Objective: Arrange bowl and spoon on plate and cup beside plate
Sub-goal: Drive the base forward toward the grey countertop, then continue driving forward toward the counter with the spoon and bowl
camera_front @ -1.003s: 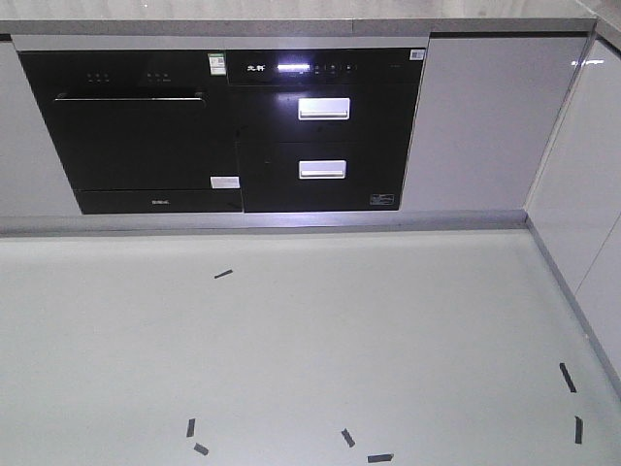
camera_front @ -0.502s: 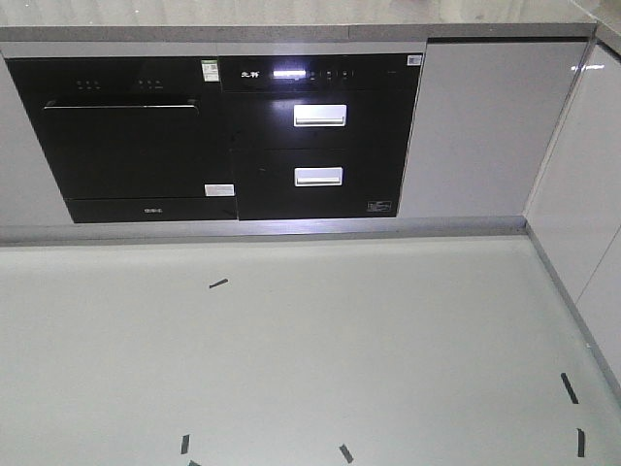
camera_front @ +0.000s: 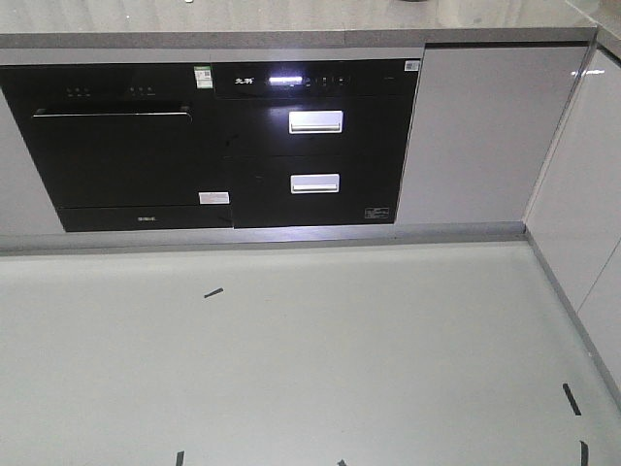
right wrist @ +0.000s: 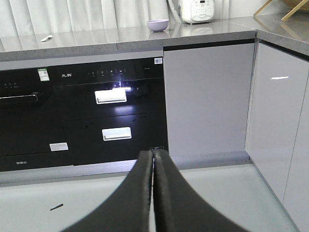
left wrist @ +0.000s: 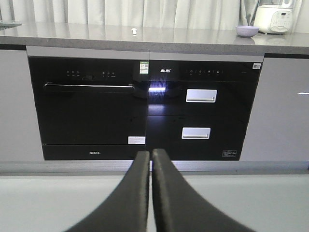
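Note:
The lavender bowl (left wrist: 246, 31) stands on the grey countertop (left wrist: 193, 46), far right in the left wrist view and at the back centre in the right wrist view (right wrist: 158, 24). The small pale spoon (left wrist: 134, 31) lies on the same counter further left, seen also by the right wrist (right wrist: 47, 38). Plate and cup are out of view. My left gripper (left wrist: 150, 153) is shut and holds nothing, well short of the counter and below its top. My right gripper (right wrist: 153, 153) is likewise shut and holds nothing.
A white cooker (right wrist: 198, 10) stands on the counter behind the bowl. Below the counter are a black built-in oven (camera_front: 126, 146) and black drawers (camera_front: 315, 146). White cabinets (camera_front: 480, 136) run along the right. Black tape marks (camera_front: 212, 292) dot the pale floor.
In the front view the appliances have slid down and to the left, more of the countertop shows, and the floor tape marks have dropped toward the bottom edge. The base is nearer the counter.

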